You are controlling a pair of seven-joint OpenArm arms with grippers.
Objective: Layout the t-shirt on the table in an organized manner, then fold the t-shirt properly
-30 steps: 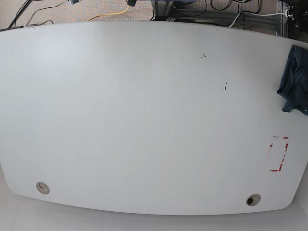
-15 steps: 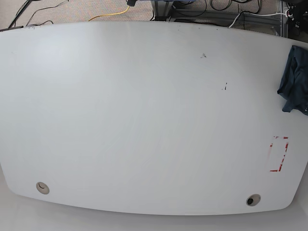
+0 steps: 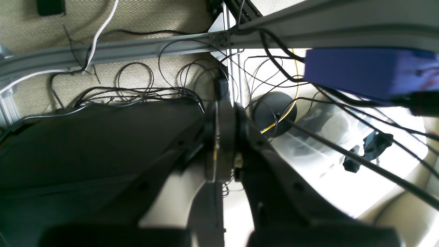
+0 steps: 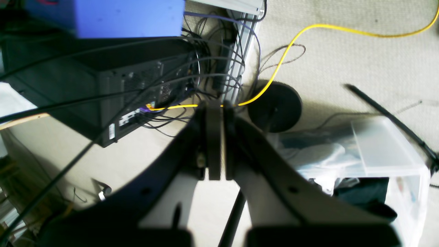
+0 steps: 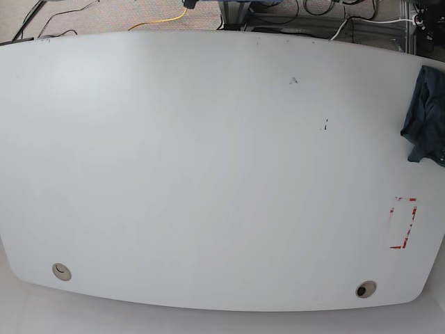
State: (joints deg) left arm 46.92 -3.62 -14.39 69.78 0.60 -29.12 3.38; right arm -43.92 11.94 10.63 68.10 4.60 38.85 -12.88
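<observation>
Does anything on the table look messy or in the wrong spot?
Yes. The t-shirt is bunched up and wrinkly at the far right edge of the table, partly cut off by the picture, not laid flat in the middle.

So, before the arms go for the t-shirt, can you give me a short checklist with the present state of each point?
1. T-shirt in view: ok, bunched at the table's right edge, partly cut off.
2. T-shirt laid flat: not ok.
3. Table middle free for spreading: ok.
4. Left gripper empty, jaws shut: ok.
5. Right gripper empty, jaws shut: ok.
6. Arms over the table: not ok, both wrist views show floor and cables.
</observation>
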